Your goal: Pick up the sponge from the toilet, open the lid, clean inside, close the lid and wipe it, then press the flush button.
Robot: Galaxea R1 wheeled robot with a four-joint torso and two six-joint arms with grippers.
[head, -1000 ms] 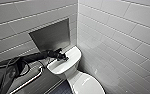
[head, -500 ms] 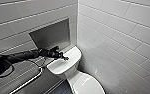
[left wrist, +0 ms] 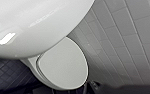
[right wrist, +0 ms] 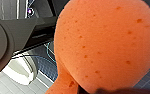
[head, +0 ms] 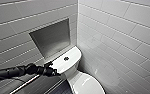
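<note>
The white toilet [head: 74, 73] stands in the corner. Its lid [head: 87, 83] is down, and the round flush button [head: 66, 58] sits in the flat tank top. My left gripper [head: 51, 68] reaches in from the left, shut, at the left end of the tank top, a short way from the button. From the left wrist the tank's glossy side looms close above the closed lid [left wrist: 63, 63]. The orange-red sponge [right wrist: 103, 42] is very close to the right wrist camera, squeezed narrow at one end where my right gripper [right wrist: 96, 90] is shut on it.
A recessed niche [head: 52, 37] is set in the tiled wall behind the tank. White tiled walls meet just right of the toilet. Dark floor tiles [head: 54, 87] and a metal rail [head: 26, 83] lie to the toilet's left.
The head view has not shifted. My left arm has stretched out straighter, and its gripper has moved to the tank's left end.
</note>
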